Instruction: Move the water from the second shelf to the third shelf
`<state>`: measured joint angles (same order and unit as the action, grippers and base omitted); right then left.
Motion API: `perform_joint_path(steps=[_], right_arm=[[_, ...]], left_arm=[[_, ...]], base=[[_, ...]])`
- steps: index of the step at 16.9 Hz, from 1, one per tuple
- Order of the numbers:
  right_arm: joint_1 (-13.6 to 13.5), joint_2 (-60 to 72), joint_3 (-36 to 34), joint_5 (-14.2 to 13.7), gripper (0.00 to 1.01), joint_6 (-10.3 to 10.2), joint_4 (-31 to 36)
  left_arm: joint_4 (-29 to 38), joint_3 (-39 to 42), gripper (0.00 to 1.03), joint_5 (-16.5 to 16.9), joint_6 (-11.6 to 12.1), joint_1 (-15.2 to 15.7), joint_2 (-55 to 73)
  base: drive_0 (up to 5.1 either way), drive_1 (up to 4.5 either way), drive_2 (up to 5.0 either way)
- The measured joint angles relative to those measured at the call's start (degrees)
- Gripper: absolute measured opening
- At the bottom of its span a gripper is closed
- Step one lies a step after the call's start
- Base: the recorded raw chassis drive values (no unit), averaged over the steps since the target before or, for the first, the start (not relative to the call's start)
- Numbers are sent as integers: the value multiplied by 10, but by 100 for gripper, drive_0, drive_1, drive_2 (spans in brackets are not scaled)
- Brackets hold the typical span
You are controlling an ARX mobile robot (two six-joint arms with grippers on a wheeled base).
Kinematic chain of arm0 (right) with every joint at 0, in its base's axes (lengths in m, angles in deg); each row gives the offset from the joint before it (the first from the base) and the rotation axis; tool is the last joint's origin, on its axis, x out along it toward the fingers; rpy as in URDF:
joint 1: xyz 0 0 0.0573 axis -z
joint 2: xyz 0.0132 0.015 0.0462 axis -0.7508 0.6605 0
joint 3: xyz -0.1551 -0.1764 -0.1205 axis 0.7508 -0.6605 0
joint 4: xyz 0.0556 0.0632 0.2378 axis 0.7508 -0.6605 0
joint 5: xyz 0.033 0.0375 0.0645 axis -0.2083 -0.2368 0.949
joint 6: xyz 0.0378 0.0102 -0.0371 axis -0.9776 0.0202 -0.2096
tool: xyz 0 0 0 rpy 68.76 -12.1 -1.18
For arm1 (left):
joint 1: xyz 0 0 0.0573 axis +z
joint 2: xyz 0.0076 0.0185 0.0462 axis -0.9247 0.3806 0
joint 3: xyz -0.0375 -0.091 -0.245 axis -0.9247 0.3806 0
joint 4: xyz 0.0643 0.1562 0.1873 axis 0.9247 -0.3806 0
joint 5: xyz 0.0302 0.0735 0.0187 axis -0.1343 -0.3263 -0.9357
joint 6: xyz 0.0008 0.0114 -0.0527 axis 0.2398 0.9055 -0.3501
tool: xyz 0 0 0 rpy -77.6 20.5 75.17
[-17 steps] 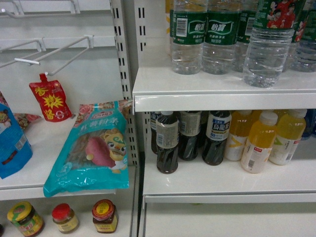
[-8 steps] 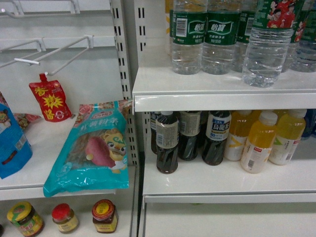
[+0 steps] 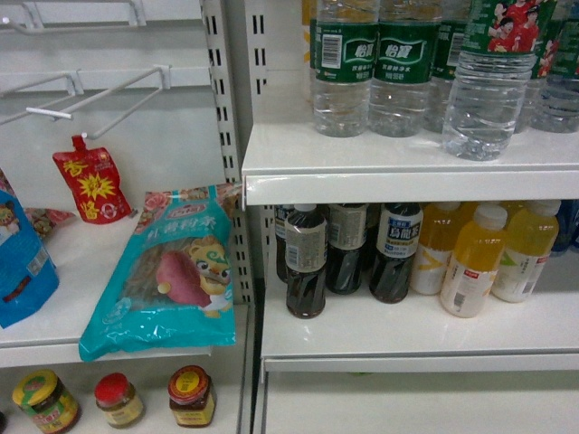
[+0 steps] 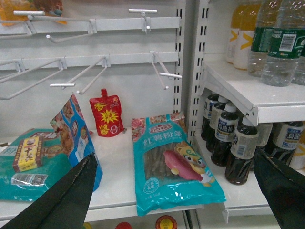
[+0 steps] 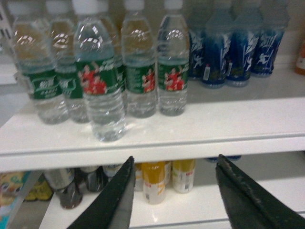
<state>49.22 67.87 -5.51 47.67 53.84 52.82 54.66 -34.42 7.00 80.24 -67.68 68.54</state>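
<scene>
1. My right jaws (image 5: 174,195) are spread apart, holding nothing, below the shelf's (image 5: 190,129) front edge
2. My left jaws (image 4: 176,195) gape wide, holding nothing
3. The water (image 5: 99,81) stands near that shelf's front edge, ahead of its row

Water bottle (image 3: 488,90) on shelf (image 3: 407,163), above cola bottles (image 3: 348,253)

My left black gripper (image 4: 174,191) is spread wide, holding nothing. My right black gripper (image 5: 174,195) is likewise parted, nothing between its fingers (image 5: 112,200).
</scene>
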Motion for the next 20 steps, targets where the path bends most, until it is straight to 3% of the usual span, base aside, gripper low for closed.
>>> perform_joint_path(steps=[2, 4, 5, 8, 10, 20], right_arm=[[-5, -152, -86, 7, 31, 6, -81], [-5, -249, -130, 7, 6, 6, -90], [-5, -256, -140, 7, 2, 8, -86], [-5, -286, -176, 7, 2, 8, -88], [-5, -361, -193, 7, 2, 8, -156], [-5, -395, -222, 7, 2, 8, -142]], left_arm=[[0, 0, 98, 0, 0, 0, 0], [0, 0, 98, 0, 0, 0, 0], [0, 0, 98, 0, 0, 0, 0], [0, 0, 98, 0, 0, 0, 0], [0, 0, 98, 0, 0, 0, 0], [0, 0, 98, 0, 0, 0, 0]], base=[[0, 0, 0], [0, 0, 0], [0, 0, 0], [0, 0, 0], [0, 0, 0], [0, 0, 0]])
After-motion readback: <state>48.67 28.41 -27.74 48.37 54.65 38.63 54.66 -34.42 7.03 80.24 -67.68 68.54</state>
